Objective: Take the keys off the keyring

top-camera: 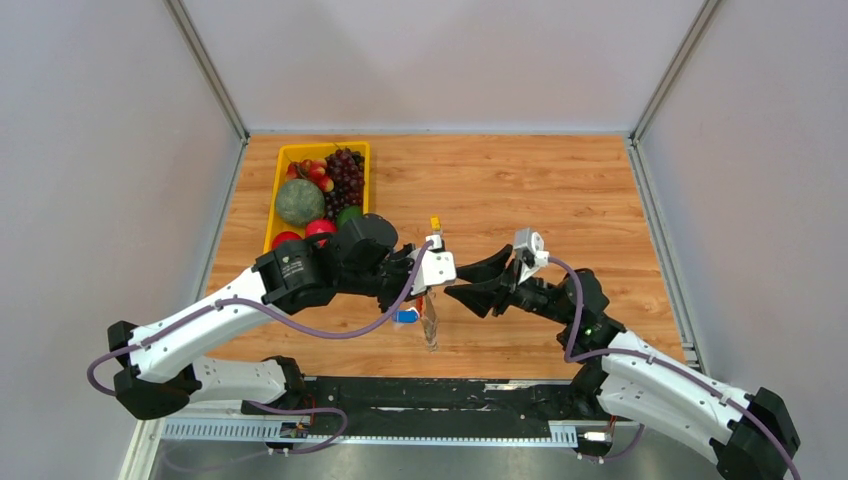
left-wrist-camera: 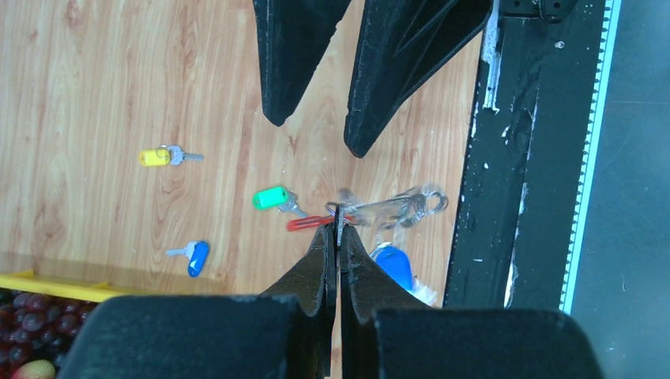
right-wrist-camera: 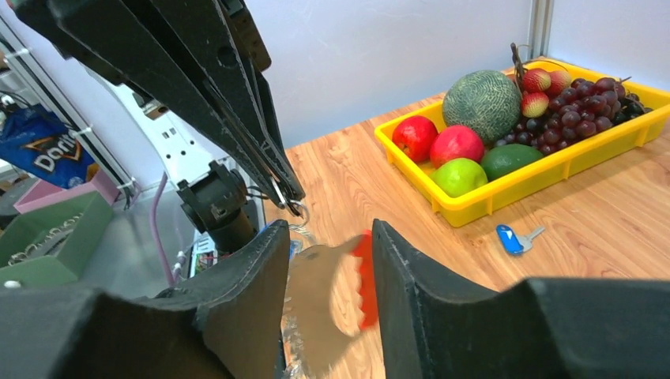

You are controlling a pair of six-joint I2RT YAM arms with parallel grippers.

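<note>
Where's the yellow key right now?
Top view: the yellow key lies loose on the table, right of the fruit tray. In the left wrist view the green key is its nearest neighbour.

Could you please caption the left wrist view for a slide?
Left gripper shut on the keyring, right gripper open opposite; a yellow key and a blue key lie loose on the table.
</note>
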